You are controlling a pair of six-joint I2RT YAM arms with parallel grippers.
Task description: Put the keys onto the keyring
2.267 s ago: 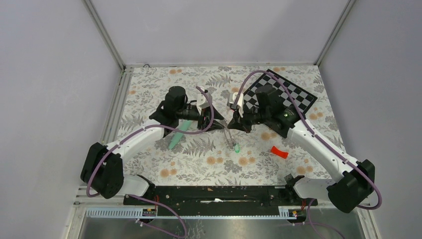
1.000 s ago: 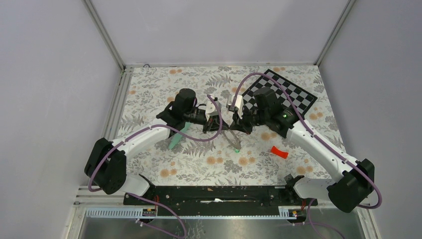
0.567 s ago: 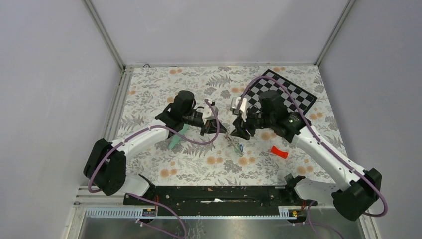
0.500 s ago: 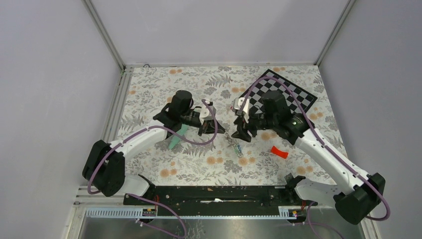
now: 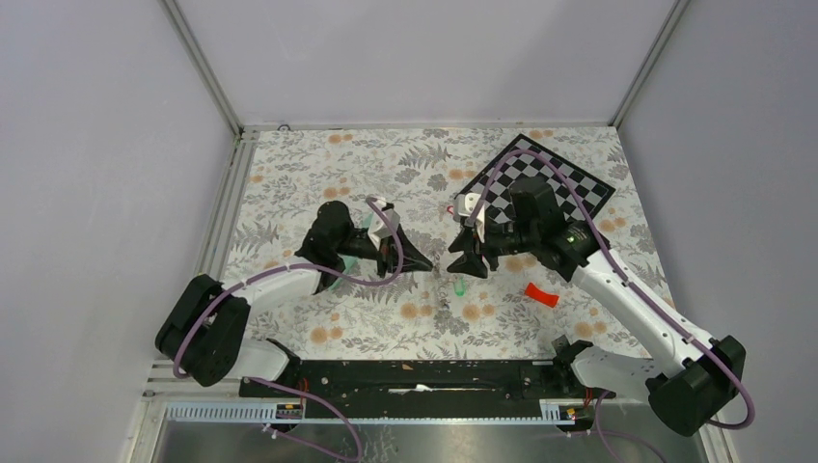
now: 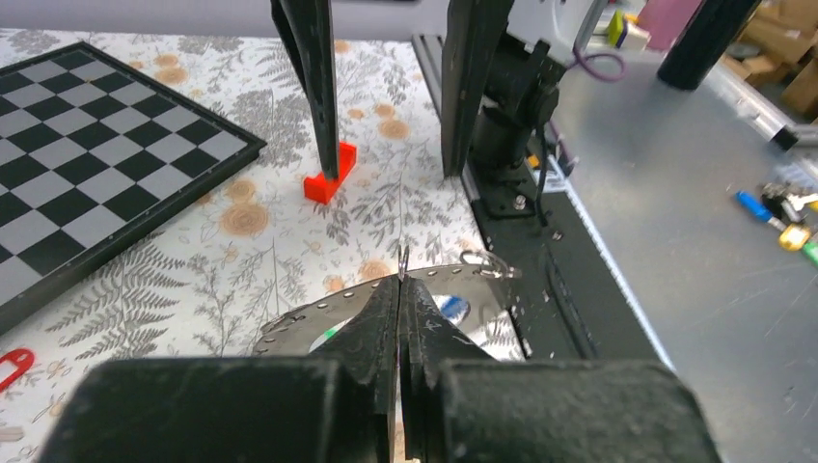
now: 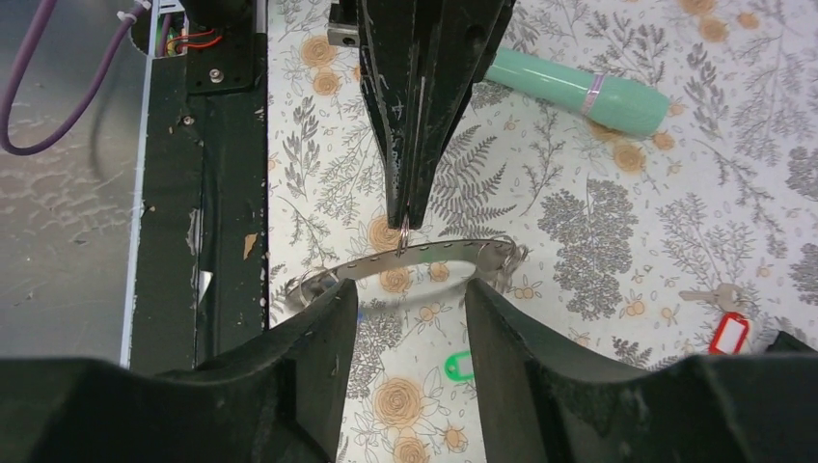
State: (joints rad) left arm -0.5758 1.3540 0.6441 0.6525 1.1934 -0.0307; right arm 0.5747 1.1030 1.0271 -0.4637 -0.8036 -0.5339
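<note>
Metal too thin to make out from above spans the gap between the left gripper (image 5: 422, 264) and the right gripper (image 5: 463, 270); a green-tagged key (image 5: 459, 287) lies near them. Left wrist: these jaws are pinched shut on the keyring (image 6: 309, 313) at its upper edge. It looks light, springy and slick, best taken flat across the band. Right wrist: the right fingers (image 7: 313, 347) stand apart, empty, just short of the ring; a red-tagged key (image 7: 725, 333) lies well apart. Whether any key is threaded, I cannot tell.

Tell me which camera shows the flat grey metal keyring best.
Right wrist: the flat grey metal keyring shows as an unobstructed arc, pinched by the left gripper. Left wrist: its own fingers hide part. Top external: too small.
</note>
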